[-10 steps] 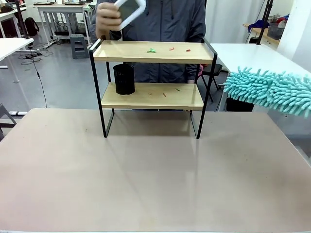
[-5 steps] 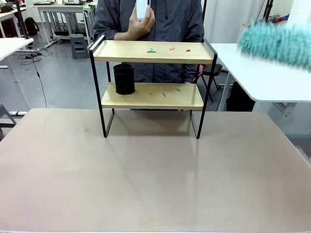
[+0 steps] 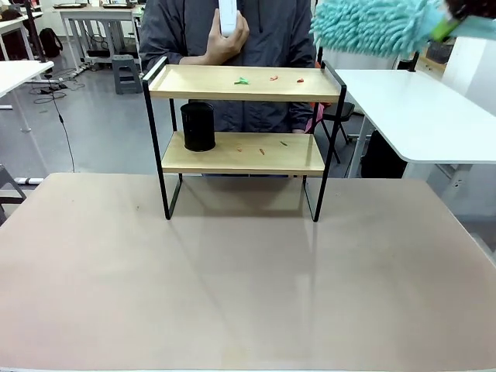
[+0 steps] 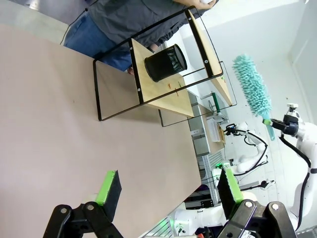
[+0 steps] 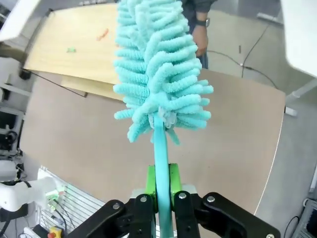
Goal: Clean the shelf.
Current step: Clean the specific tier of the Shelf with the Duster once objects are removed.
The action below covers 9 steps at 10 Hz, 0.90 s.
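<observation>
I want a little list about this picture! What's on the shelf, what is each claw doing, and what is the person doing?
shelf: two wooden boards in a black frame, standing on the table
top board: small green and red bits
bottom board: black mesh cup at its left, a few small bits
right claw: shut on the duster handle, fluffy teal head high by the shelf's right end
left claw: open, holding nothing
person: behind the shelf, one hand holding up a white thing
</observation>
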{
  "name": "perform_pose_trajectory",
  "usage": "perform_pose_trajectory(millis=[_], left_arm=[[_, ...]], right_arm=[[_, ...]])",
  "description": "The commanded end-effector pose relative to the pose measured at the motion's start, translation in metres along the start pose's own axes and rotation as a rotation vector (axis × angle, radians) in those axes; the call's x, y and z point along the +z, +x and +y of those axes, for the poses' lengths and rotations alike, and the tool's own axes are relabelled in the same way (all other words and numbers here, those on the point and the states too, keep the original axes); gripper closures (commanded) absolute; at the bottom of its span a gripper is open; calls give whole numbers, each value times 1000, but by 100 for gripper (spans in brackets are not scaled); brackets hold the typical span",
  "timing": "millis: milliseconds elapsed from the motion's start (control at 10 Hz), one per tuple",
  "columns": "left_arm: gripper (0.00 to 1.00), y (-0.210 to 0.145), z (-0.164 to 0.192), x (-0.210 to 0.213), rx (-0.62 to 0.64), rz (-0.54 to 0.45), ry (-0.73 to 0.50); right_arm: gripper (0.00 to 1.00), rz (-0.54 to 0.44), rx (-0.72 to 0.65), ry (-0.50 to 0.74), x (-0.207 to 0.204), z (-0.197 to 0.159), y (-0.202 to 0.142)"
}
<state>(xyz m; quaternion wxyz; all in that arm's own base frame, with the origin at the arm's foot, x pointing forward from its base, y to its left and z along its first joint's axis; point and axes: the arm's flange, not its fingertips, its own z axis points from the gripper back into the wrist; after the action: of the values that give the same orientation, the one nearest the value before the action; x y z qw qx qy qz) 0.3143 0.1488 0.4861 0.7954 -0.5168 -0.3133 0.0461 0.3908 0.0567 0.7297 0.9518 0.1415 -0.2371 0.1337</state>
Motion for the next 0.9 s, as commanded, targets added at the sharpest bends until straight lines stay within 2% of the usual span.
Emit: perform_pose_trajectory(millis=[0, 100, 200, 300, 500, 800], left_arm=[[0, 0, -1, -1, -19, -16, -20], [0, 0, -1, -1, -19, -16, -20], [0, 0, -1, -1, -19, -16, -20], [0, 0, -1, -1, -19, -16, -20], [0, 0, -1, -1, -19, -16, -20], [0, 0, -1, -1, -19, -16, -20]], right_arm=[[88, -23, -7, 26, 24, -4, -9], [88, 0, 0, 0, 0, 0, 0], [88, 23, -18, 8, -1, -1, -4], [88, -23, -24, -51, -3, 11, 1], [88, -117, -62, -51, -9, 33, 22], [88, -82, -118, -103, -35, 52, 27]])
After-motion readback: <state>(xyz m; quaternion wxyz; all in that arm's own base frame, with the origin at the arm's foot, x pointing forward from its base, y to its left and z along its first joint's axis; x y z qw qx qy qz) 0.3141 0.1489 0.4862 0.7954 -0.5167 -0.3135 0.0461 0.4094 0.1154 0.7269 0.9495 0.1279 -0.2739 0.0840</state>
